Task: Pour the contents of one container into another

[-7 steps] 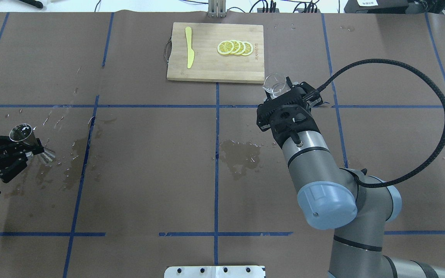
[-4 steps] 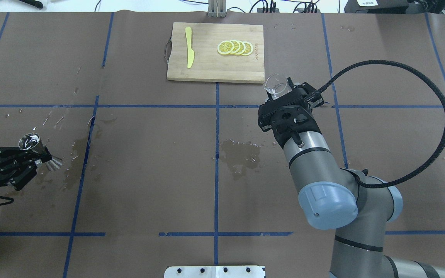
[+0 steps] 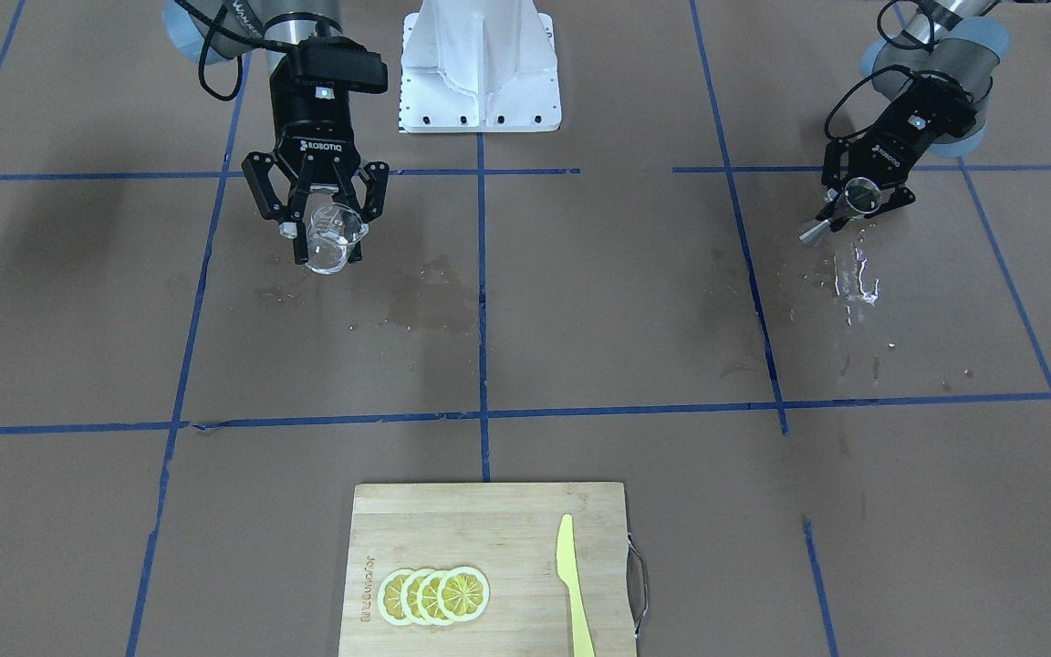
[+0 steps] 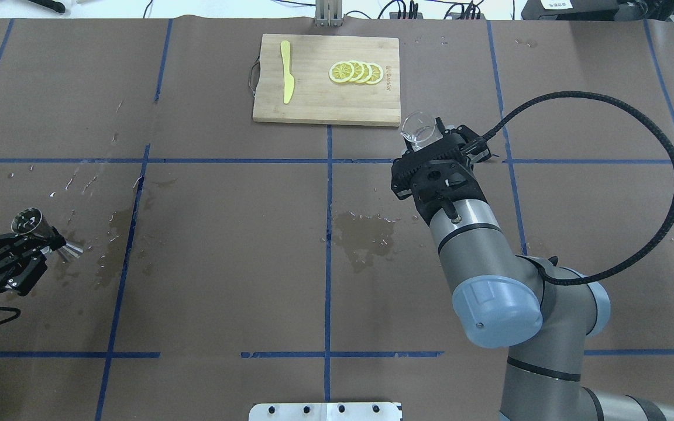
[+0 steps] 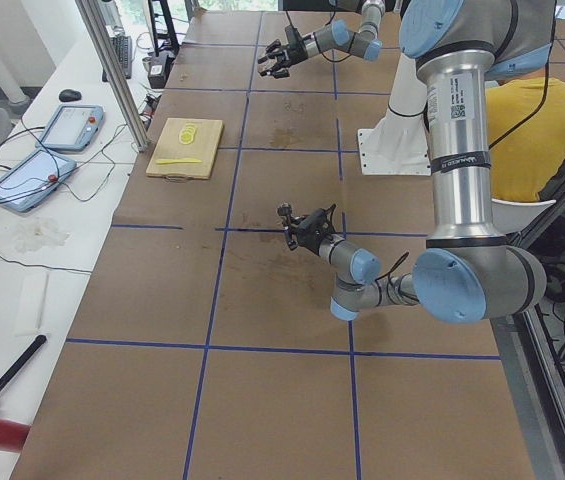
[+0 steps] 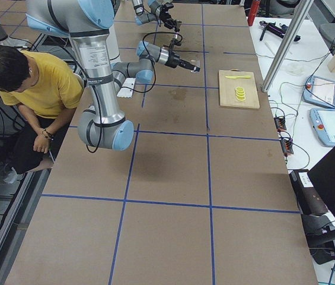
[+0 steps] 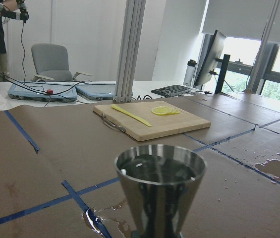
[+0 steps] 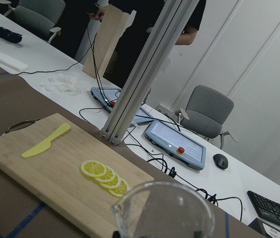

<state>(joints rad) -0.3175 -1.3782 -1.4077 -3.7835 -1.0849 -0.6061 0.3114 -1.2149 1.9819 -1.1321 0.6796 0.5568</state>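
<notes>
The clear beaker (image 4: 418,127) sits between the fingers of my right gripper (image 4: 426,137), which is shut on it and holds it above the table just right of the cutting board's near corner. The front-facing view shows the beaker (image 3: 332,239) tipped with its mouth towards that camera, and its rim (image 8: 162,208) fills the bottom of the right wrist view. Far on the left side my left gripper (image 4: 47,238) is shut on the waist of the steel jigger (image 4: 31,222). In the left wrist view the jigger (image 7: 159,186) is upright with liquid in its top cone.
A wooden cutting board (image 4: 313,105) at the far middle carries lemon slices (image 4: 356,72) and a yellow knife (image 4: 286,71). Wet patches lie at the table's centre (image 4: 363,234) and by the left gripper (image 4: 109,248). A person in yellow (image 6: 42,89) sits behind the robot.
My left gripper has carried the jigger nearer to the robot, first drifting right, then back left. The right arm and beaker have barely shifted.
</notes>
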